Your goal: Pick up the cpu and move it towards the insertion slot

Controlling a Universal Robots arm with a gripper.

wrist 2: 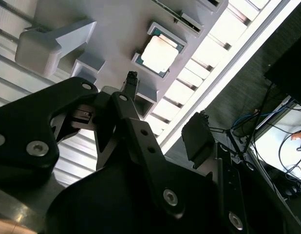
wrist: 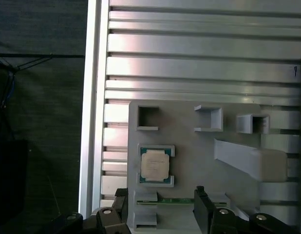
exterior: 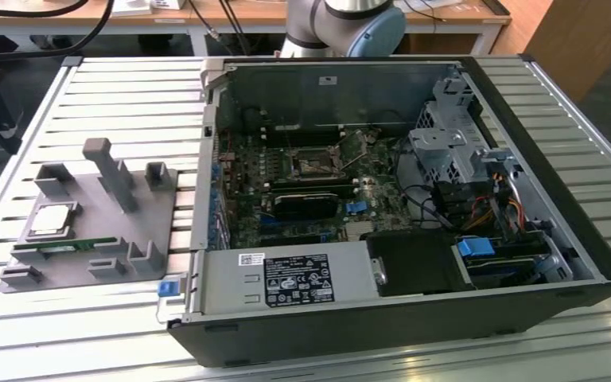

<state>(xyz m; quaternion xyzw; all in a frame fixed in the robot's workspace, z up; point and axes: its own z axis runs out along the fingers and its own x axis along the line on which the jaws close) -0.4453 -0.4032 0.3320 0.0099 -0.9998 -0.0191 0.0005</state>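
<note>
In the exterior view I see the cpu (exterior: 51, 220) lying in the grey holder (exterior: 109, 227) on the table (exterior: 125, 103), well apart from the insertion slot (exterior: 313, 163) inside the computer case (exterior: 391, 326). In the second wrist view the tool (wrist 2: 166, 100) is spread and empty. In the first wrist view it hangs near the cpu (wrist: 155, 165), not touching.
</note>
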